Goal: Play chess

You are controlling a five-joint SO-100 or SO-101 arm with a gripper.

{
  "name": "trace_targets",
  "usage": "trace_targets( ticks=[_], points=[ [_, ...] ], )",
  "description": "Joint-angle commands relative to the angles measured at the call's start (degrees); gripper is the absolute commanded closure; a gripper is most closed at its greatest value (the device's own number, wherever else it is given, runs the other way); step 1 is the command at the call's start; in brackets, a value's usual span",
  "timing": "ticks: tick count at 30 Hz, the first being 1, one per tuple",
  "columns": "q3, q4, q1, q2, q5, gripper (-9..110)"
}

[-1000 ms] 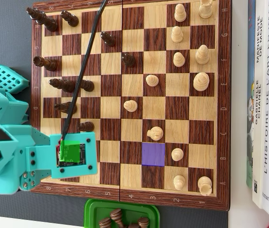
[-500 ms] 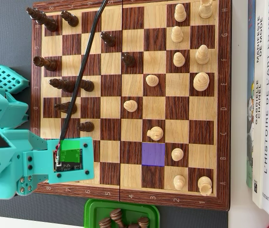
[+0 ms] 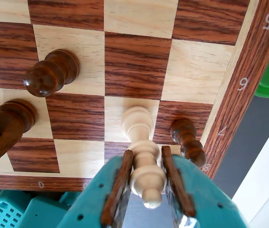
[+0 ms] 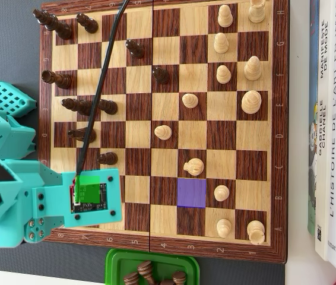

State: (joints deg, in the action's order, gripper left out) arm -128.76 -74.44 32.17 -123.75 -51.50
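Gripping a light piece [image 3: 143, 164] between both pads [image 3: 118, 187], the gripper [image 3: 144, 190] is clenched on it; wrist view shows the pads pressed against the piece's body, its knob end toward the camera and its base toward the board [image 3: 139, 61]. Can't tell whether the base still touches the square or is just off it.

In the overhead view the piece is hidden under the teal wrist block [image 4: 94, 199], which sits over the board's 7 o'clock corner, near the files marked 6–8. A purple square [image 4: 191, 192] shows at about 5 o'clock from board centre, well apart from the gripper; likely the square the piece came from, judging from the marking alone.

Risks:
- A dark pawn [image 3: 187, 137] stands just beside the right pad, at 2 o'clock from the held piece. Swinging sideways before lifting clear would likely knock it over.
- Two more dark pieces [image 3: 51, 73] lie at 10 o'clock in the wrist view; a low carry across them could topple them.
- Grip is on a rounded, tapered body, so the piece could tilt or slip out during travel.
- The black cable [image 4: 100, 89] crosses dark pieces and may drag them.
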Motion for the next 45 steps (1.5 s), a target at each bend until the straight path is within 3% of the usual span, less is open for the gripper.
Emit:
trace_targets(
  ticks=[1, 45],
  points=[
    [-0.26, 0.35, 0.00, -0.70, -0.09, 92],
    [4.22, -0.18, -1.49, -1.32, 0.00, 88]
  ],
)
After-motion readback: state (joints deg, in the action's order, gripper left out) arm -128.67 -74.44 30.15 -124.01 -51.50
